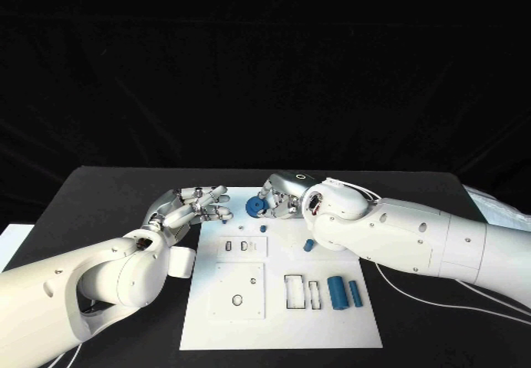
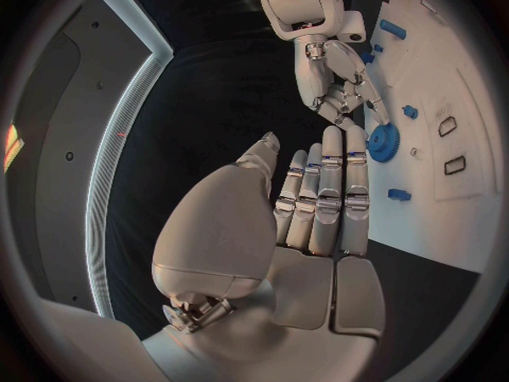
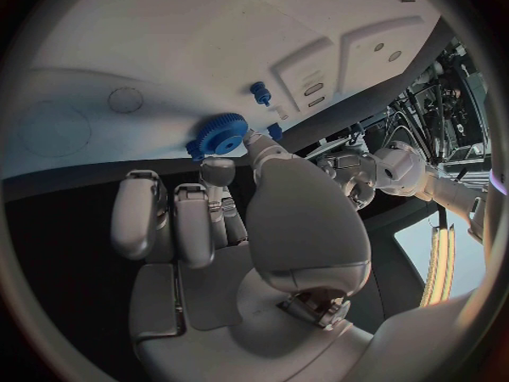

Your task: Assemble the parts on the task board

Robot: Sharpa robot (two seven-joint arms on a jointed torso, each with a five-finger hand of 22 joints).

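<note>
The white task board (image 1: 332, 326) lies in the middle of the black table. My right hand (image 1: 285, 193) hovers over the board's far edge and pinches a blue gear (image 1: 255, 205) at its fingertips; the right wrist view shows the same gear (image 3: 220, 134) just above the board (image 3: 159, 42). Just to the gear's left, my left hand (image 1: 195, 205) holds nothing, and in its wrist view its fingers (image 2: 323, 195) stretch toward the gear (image 2: 382, 142). Three small blue pegs (image 1: 265, 228) (image 1: 308, 245) sit on the board. Two blue cylinders (image 1: 338, 294) (image 1: 355, 293) lie side by side at its right.
Two raised white plates (image 1: 242, 247) (image 1: 240, 291) with cut-out slots sit on the board's left half, and rectangular slots (image 1: 295, 291) lie beside the cylinders. A white cable (image 1: 443, 295) runs across the table under my right arm. White objects sit at the table's right edge (image 1: 498, 211) and left edge (image 1: 11, 238).
</note>
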